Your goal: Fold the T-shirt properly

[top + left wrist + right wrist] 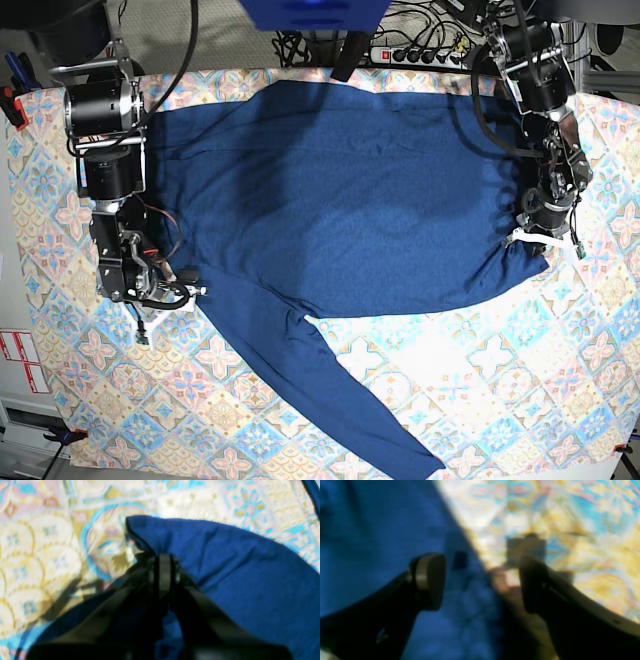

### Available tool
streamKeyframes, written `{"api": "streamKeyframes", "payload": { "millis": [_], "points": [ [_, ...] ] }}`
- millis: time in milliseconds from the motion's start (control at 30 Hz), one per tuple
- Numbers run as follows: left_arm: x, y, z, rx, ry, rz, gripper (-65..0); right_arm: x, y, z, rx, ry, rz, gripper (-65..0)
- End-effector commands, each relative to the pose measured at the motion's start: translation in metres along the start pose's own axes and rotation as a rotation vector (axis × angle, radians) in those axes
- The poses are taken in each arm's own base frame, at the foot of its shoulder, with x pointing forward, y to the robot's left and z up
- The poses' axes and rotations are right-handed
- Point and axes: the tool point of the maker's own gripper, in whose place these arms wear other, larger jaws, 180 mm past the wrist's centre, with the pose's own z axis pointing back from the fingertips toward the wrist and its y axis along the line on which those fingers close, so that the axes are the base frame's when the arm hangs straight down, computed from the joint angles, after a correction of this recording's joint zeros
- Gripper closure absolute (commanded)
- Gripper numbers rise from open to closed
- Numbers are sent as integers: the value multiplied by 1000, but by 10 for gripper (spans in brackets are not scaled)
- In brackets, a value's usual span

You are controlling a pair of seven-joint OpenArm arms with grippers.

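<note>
Right gripper, at nine o'clock, gapes wide over the T-shirt's edge, grasping nothing. Navy fabric sprawls across the tablecloth. At three o'clock, left gripper pinches its bunched hem.

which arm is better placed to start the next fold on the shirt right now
Probably the left. Its claw is already shut on a bunched edge of the T-shirt, ready to lift. The right claw hangs open above the opposite edge, gripping nothing, so it must still close first.
</note>
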Motion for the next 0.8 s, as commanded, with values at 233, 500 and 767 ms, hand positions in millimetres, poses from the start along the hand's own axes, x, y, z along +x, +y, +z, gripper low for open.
{"api": "streamKeyframes", "payload": {
  "millis": [233, 500, 767],
  "points": [
    [22, -2, 1, -13, -57, -7, 0, 12, -13, -10, -19, -68, -32, -443],
    [22, -2, 1, -13, -57, -7, 0, 38, -6, 2, -3, -144, -16, -443],
    [24, -4, 0, -16, -60, -5, 0, 53, 5, 14, 18, -178, 0, -443]
  ]
}}
